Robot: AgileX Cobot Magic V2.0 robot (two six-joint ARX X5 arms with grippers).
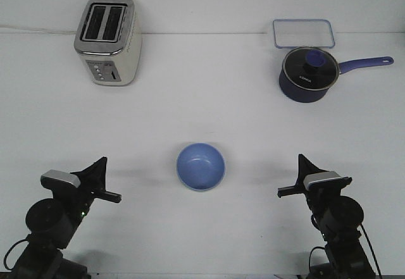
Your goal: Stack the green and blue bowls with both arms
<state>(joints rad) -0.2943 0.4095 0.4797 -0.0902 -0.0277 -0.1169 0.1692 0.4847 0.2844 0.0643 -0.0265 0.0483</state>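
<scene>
The light blue bowl (200, 166) stands upright on the white table, in the middle near the front. No green bowl shows in this view. My left gripper (111, 179) is low at the front left, well to the left of the bowl, closed and empty. My right gripper (290, 175) is low at the front right, well to the right of the bowl, closed and empty. Neither gripper touches the bowl.
A silver toaster (107, 40) stands at the back left. A dark navy saucepan (308, 74) with a glass lid and long handle stands at the back right. A clear rectangular container (303, 33) lies behind it.
</scene>
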